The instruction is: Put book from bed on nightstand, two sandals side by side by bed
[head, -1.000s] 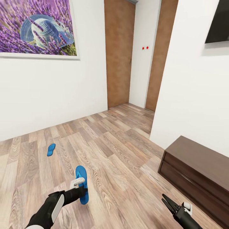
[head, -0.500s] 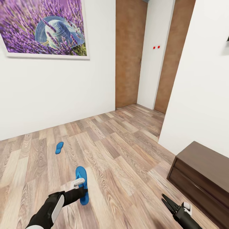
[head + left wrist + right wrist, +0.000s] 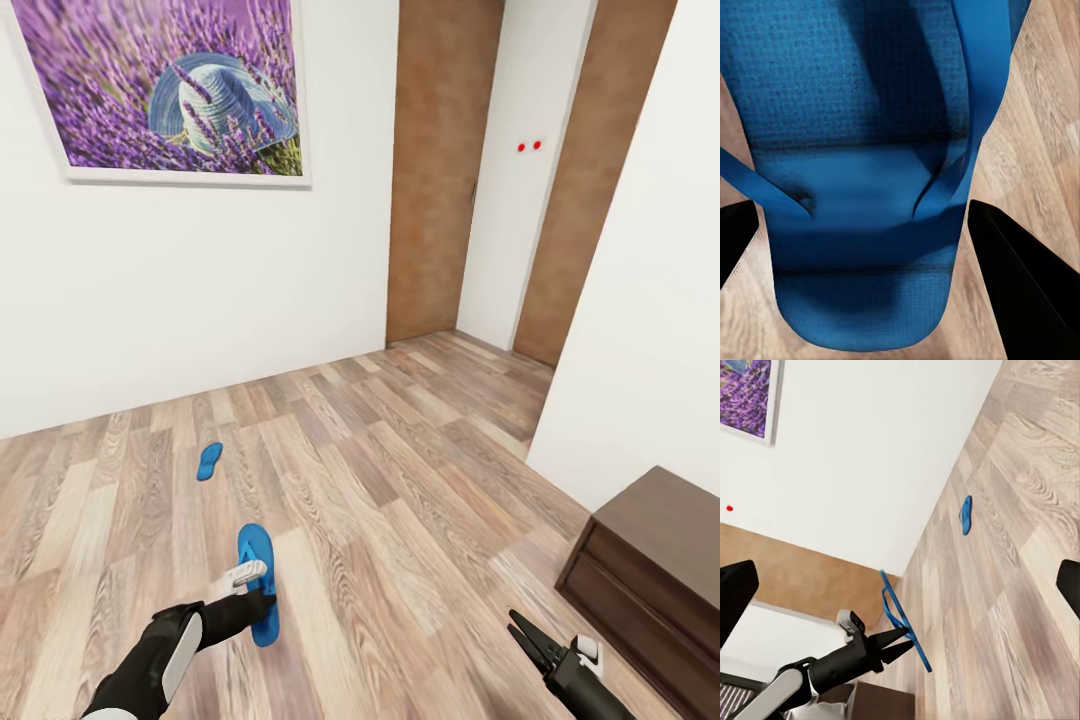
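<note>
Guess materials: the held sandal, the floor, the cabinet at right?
Sandal: likely foam or rubber, matte blue, with a fine dotted texture on the footbed and smooth straps. Floor: wood-look planks, printed-looking grain, low sheen, possibly laminate. Cabinet: dark brown wood or veneer, smooth, satin top. The left gripper holds the sandal.

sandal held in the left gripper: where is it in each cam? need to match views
Head view: the held sandal is low and left of centre, gripped by the left gripper.
Left wrist view: held sandal close up, between the dark fingers.
Right wrist view: held sandal edge-on, at the left gripper.
Shared landmark: the second sandal on the wood floor, also in the right wrist view.
</note>
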